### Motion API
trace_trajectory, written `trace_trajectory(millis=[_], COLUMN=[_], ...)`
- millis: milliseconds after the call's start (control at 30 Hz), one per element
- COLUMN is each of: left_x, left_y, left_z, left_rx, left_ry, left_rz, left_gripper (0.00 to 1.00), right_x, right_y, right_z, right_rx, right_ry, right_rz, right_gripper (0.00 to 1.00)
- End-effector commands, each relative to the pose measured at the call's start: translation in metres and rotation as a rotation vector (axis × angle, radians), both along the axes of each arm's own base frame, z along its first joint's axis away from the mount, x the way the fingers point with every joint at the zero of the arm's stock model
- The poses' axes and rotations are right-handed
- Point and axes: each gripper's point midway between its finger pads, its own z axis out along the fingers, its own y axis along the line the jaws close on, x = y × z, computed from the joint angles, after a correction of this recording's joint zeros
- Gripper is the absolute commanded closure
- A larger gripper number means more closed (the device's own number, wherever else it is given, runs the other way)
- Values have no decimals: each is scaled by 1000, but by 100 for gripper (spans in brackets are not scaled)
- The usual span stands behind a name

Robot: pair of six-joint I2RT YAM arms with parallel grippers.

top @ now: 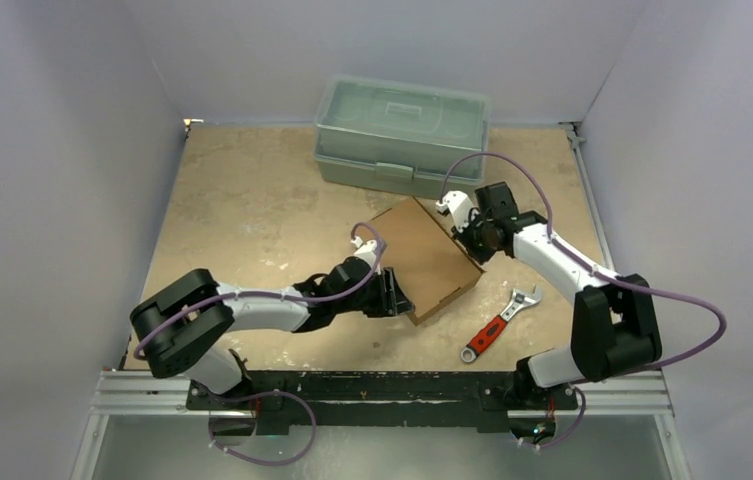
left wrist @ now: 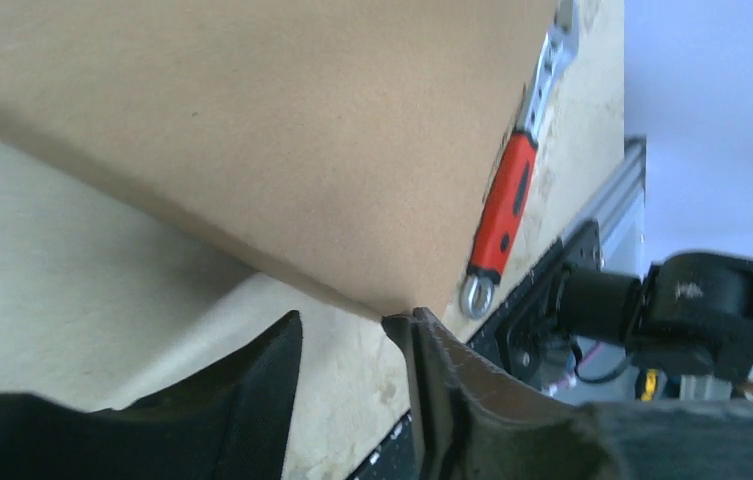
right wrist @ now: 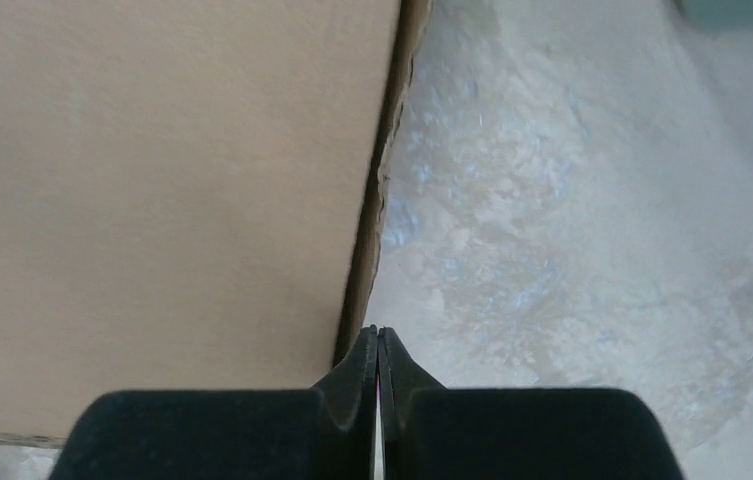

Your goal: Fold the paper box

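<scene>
The paper box [top: 427, 258] is plain brown cardboard, folded into a shallow box that lies slanted mid-table. My left gripper [top: 392, 295] is at its near left corner. In the left wrist view the box [left wrist: 282, 130] fills the top, and its lower corner meets the tip of the right finger [left wrist: 422, 340]. The left gripper [left wrist: 352, 328] is open, with bare table showing in the gap. My right gripper [top: 472, 238] is at the box's far right side. It [right wrist: 377, 335] is shut on nothing, its tips right beside the box's side wall [right wrist: 382, 190].
A grey-green plastic toolbox [top: 402, 135] stands at the back, just behind the box. A red-handled adjustable wrench [top: 500, 322] lies to the box's near right, also visible as the wrench [left wrist: 507, 200] in the left wrist view. White walls enclose the table.
</scene>
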Motion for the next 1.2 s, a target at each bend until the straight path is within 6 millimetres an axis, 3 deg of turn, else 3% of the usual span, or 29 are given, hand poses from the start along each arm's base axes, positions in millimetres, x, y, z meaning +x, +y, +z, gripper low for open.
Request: trace_trajectory(millis=[0,100,233,400,533,700,733,833,933,1167], left_x=[28,20,9,6,11,16,16,14,16,21], left_y=[18,25,20,-1,-21,-32,-31,-23,-11,-11], left_z=[32,40,45,40,20,10,10,16,24,27], left_rx=[-68,-113,-177,-196,-157,-163,-166,-156,-140,-130], left_ry=[-108,-108,-82,-54,-23,-12,-10,-27,-51,-64], left_rz=[177,172,136,107,94,97,100,108,140,160], left_gripper=[54,48,47,41,45,57,57,56,52,49], right_x=[-6,-8,-20,-51,-67,-59,-54,-31,-26,-24], right_y=[-41,-53,-58,-27,14,24,21,-20,-48,-56], right_z=[-16,-13,-24,-40,-38,-29,-28,-35,-42,-45], right_rx=[-61,-58,-100,-15,46,71,65,-42,-86,-113], right_ry=[80,72,130,303,350,302,282,216,228,218], right_rz=[-183,-205,-158,-1,147,143,111,-69,-173,-204], right_gripper=[100,100,100,100,100,100,100,100,100,100])
